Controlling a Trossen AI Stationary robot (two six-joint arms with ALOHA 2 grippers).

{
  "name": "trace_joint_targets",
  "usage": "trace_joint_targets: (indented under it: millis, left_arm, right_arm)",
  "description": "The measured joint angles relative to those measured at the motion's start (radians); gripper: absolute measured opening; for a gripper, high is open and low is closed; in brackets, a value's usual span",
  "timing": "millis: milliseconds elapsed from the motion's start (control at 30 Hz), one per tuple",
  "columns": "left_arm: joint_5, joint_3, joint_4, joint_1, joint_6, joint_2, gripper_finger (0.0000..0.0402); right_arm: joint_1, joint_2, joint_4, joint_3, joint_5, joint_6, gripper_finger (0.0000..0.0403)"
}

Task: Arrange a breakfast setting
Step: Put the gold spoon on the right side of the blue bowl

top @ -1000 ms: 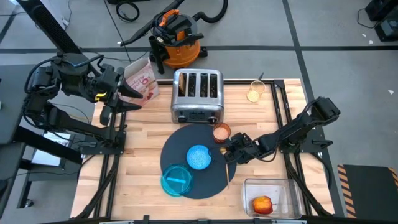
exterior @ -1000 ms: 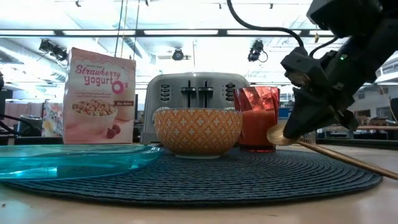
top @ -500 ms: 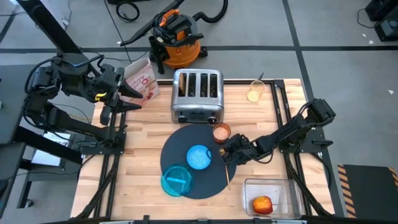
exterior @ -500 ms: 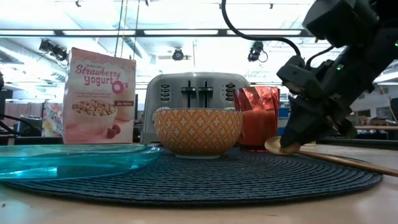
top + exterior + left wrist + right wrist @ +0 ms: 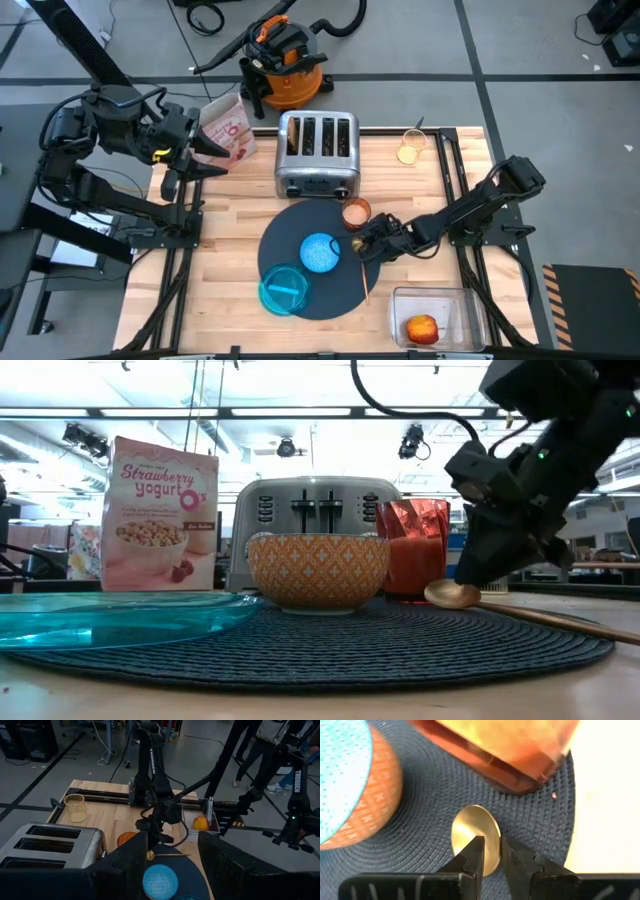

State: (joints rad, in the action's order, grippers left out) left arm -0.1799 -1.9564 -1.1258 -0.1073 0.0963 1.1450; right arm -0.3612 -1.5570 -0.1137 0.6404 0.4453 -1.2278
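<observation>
room: open workshop floor around a pale wooden table (image 5: 230, 215).
mat: one large round dark slate-blue woven mat (image 5: 345, 295), the base for the setting.
plate: one translucent blue plate (image 5: 283, 290) on the mat's near edge.
bowl: one small blue bowl (image 5: 320, 252), mid-mat.
cup: one copper cup (image 5: 356, 211) at the mat's far rim.
spoon: one gold spoon (image 5: 455, 594) lying on the mat beside the cup.
my right gripper (image 5: 491, 851): just over the spoon's bowl, fingers a narrow slit apart, holding nothing.
my left gripper (image 5: 205, 152): waiting off-table, fingers partly spread, empty.
</observation>
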Motion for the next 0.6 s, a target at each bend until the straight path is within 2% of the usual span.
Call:
trace_joint_targets:
  millis: [133, 400, 467, 600]
  left_arm:
    - [0.000, 0.000, 0.004, 0.000, 0.000, 0.000, 0.0183]
    - [0.000, 0.000, 0.004, 0.000, -0.003, 0.000, 0.0183]
    - [0.000, 0.000, 0.005, 0.000, -0.003, 0.000, 0.0183]
    - [0.000, 0.000, 0.004, 0.000, -0.003, 0.000, 0.0183]
  right_arm:
    - [-0.019, 0.005, -0.112, 0.090, -0.025, 0.024, 0.0074]
    - [-0.059, -0.044, -0.498, 0.288, -0.019, -0.186, 0.0074]
    - [-0.058, -0.055, -0.506, 0.289, -0.069, -0.221, 0.0074]
    - [-0.086, -0.094, -0.399, 0.292, -0.127, -0.269, 0.0074]
